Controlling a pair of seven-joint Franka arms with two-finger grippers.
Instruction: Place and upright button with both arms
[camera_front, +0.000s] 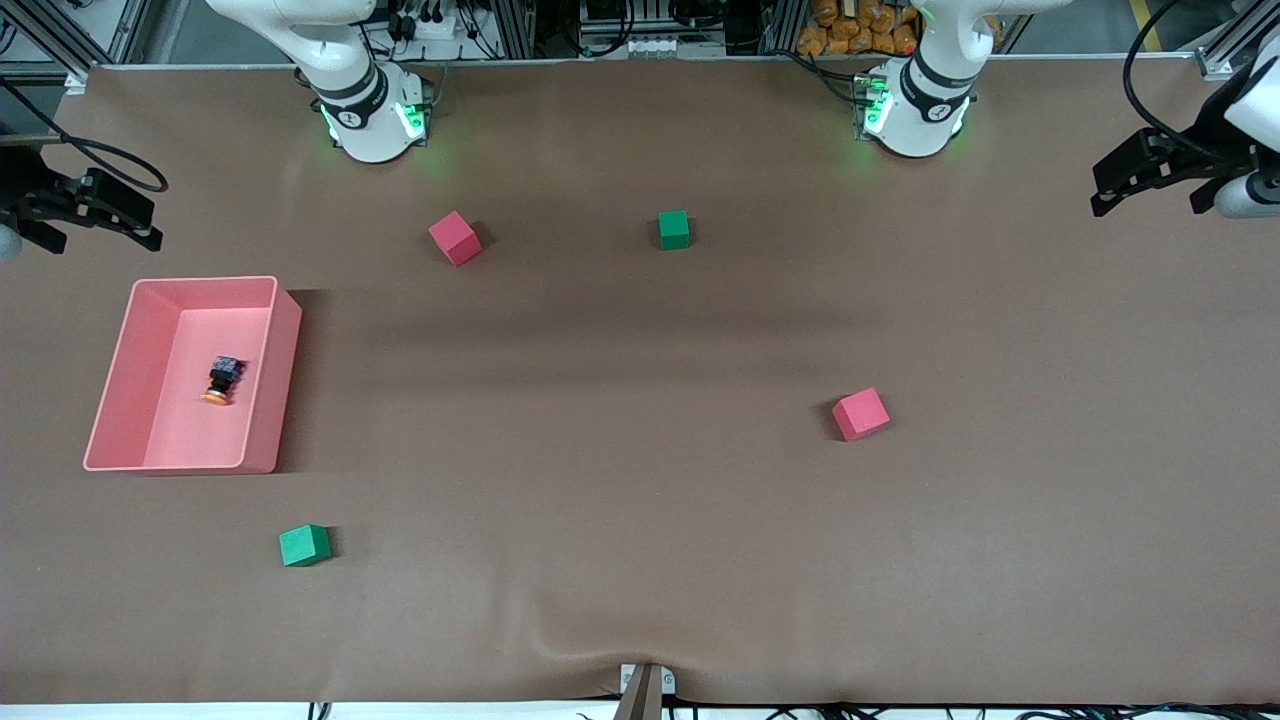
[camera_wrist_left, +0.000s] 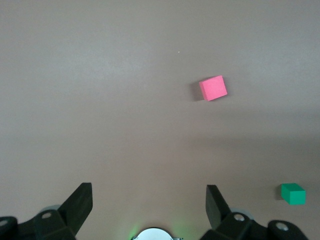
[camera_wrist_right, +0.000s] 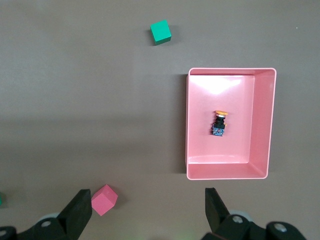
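Front view. A brown table (camera_front: 640, 500) carries a pink tray (camera_front: 275, 380) toward the right arm's end. The button (camera_front: 222, 380) lies on its side on the tray floor, orange cap toward the front camera. Four foam cubes sit on the bare table: a red cube (camera_front: 455, 238) and a green cube (camera_front: 674, 229) near the arm bases, a second red cube (camera_front: 860, 414) toward the left arm's end, and a second green cube (camera_front: 304, 545) nearer the camera than the tray. The right end effector (camera_front: 100, 215) hangs above the table's edge at the right arm's end, the left end effector (camera_front: 1150, 178) above the edge at the left arm's end (both arms wait, holding nothing).

Left wrist view. The left end effector (camera_wrist_left: 149, 200) is released, fingers spread wide over bare table; a red cube (camera_wrist_left: 213, 88) and a green cube (camera_wrist_left: 293, 193) lie ahead.

Right wrist view. The right end effector (camera_wrist_right: 148, 205) is likewise released. The tray (camera_wrist_right: 262, 120) holds the toppled button (camera_wrist_right: 219, 123), well apart from the fingers (camera_wrist_right: 80, 207).
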